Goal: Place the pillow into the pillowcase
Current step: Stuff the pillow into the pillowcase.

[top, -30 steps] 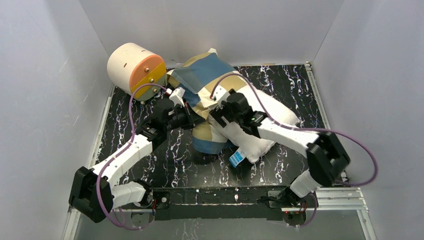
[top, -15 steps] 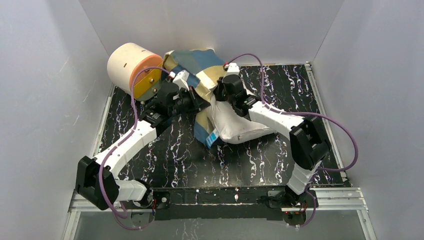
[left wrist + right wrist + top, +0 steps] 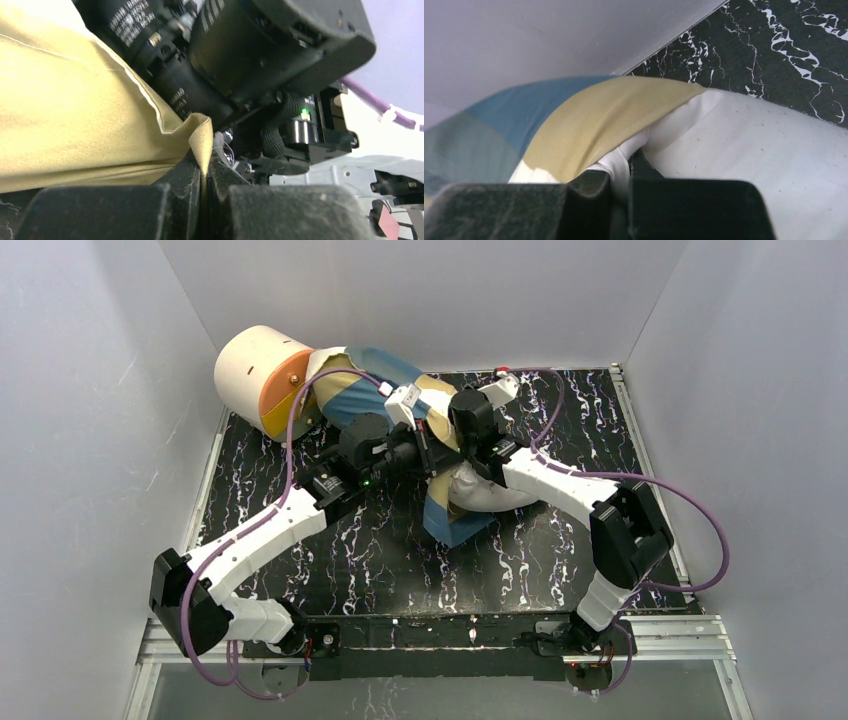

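Observation:
The pillowcase [image 3: 365, 390], in blue, tan and cream blocks, covers most of the white pillow [image 3: 492, 492] at the back middle of the table. Only the pillow's near right end shows. My left gripper [image 3: 430, 446] is shut on a tan fold of the pillowcase [image 3: 75, 115]; the pinch shows in the left wrist view, left gripper [image 3: 205, 167]. My right gripper [image 3: 624, 175] is shut on a bunch of the white pillow [image 3: 754, 150], just under the pillowcase's tan edge [image 3: 599, 115]. In the top view the right gripper [image 3: 458, 452] sits close beside the left one.
A cream-and-orange cylinder [image 3: 262, 375] lies at the back left, touching the pillowcase. Grey walls close in the black marbled table [image 3: 560, 570] on three sides. The right arm's wrist [image 3: 260, 55] fills the left wrist view at close range.
The right gripper has shut on the pillow. Both arms moved toward the back, the bundle shifted against the cylinder, and less white pillow shows outside the pillowcase.

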